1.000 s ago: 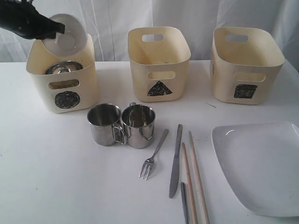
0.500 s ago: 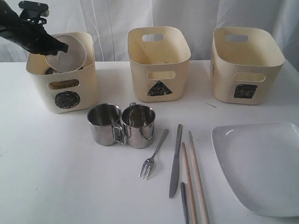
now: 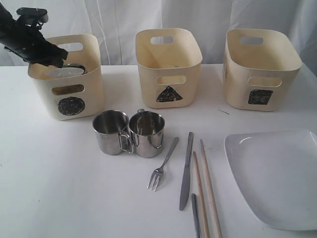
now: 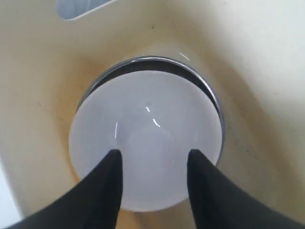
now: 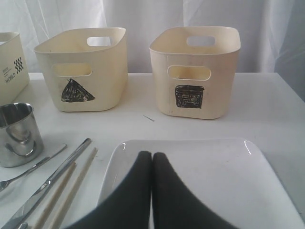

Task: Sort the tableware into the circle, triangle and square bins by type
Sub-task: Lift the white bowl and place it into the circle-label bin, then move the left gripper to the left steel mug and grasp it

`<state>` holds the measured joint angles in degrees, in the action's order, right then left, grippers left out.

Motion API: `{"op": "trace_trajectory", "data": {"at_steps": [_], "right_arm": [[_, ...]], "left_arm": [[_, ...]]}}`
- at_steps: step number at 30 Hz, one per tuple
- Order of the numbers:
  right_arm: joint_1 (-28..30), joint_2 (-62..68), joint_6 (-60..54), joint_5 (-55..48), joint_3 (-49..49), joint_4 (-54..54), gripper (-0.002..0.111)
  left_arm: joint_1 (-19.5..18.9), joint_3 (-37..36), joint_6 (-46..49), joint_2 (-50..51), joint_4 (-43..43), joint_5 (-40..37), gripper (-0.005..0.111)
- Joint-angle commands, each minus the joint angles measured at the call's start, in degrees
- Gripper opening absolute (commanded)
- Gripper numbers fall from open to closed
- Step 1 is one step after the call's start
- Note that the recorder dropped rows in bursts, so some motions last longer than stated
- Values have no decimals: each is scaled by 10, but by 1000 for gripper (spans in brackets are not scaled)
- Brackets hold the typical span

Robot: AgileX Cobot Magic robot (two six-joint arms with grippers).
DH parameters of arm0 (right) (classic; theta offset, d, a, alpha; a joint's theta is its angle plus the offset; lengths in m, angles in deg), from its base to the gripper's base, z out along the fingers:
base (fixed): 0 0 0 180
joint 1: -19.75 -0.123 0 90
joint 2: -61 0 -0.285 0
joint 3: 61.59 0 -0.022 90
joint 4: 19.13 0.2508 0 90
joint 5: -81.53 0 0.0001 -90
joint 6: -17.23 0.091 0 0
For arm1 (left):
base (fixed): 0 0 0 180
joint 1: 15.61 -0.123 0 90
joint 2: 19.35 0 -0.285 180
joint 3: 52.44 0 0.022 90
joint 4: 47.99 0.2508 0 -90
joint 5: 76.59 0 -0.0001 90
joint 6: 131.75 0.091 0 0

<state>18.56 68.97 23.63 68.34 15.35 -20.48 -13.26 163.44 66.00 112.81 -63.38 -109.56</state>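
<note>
1. Found the left gripper (image 4: 153, 155) poised over the circle bin (image 3: 74, 87), fingers spread apart and clamped on nothing.
2. Saw the white bowl (image 4: 143, 129) lying inside the circle bin, nested off-centre in the steel bowl (image 4: 157, 61), with only a crescent of steel rim showing.
3. Found the right gripper (image 5: 152, 160) well apart from the circle bin, fingers pressed together and empty, held short of the white squarish plate (image 5: 214, 171).
4. Noted the nearer mug (image 3: 110, 131) just in front of the circle bin on the table (image 3: 54, 188), touching the second mug (image 3: 147, 133).
5. Noted the fork (image 3: 162, 168), knife (image 3: 186, 171) and chopsticks (image 3: 205, 188) farther from the circle bin, with the plate farthest; none sorted yet.
6. Saw the triangle bin (image 3: 168, 74) beside the circle bin and the square bin (image 3: 260, 79) beyond it.
7. Judged the way out risky: could catch a finger on the circle bin's rim, dragging or tipping so light a tub.
8. Judged the mugs awkward: could knock one over while closing on the other, given the contact.
9. Judged the plate hardest: flat, wide and liable to slip from a thin edge pinch.
</note>
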Motion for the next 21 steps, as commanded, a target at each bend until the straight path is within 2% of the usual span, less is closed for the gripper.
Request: {"op": "trace_trajectory", "data": {"at_steps": [1,5,8,12,15,21], "right_arm": [[-2,-2,-2,5,3,1,0],[-2,-2,-2,4,3,1,0],[-2,-2,-2,4,3,1,0],[-2,-2,-2,4,3,1,0],[-2,-2,-2,4,3,1,0],[-2,-2,-2,4,3,1,0]], "left_arm": [[1,2,15,-53,-38,-59,44],[1,0,65,-101,-121,-119,43],[1,0,108,-123,-196,-209,43],[3,-30,104,-143,-222,-279,43],[13,-81,105,-164,-225,-294,43],[52,-183,105,-218,-227,-273,43]]}}
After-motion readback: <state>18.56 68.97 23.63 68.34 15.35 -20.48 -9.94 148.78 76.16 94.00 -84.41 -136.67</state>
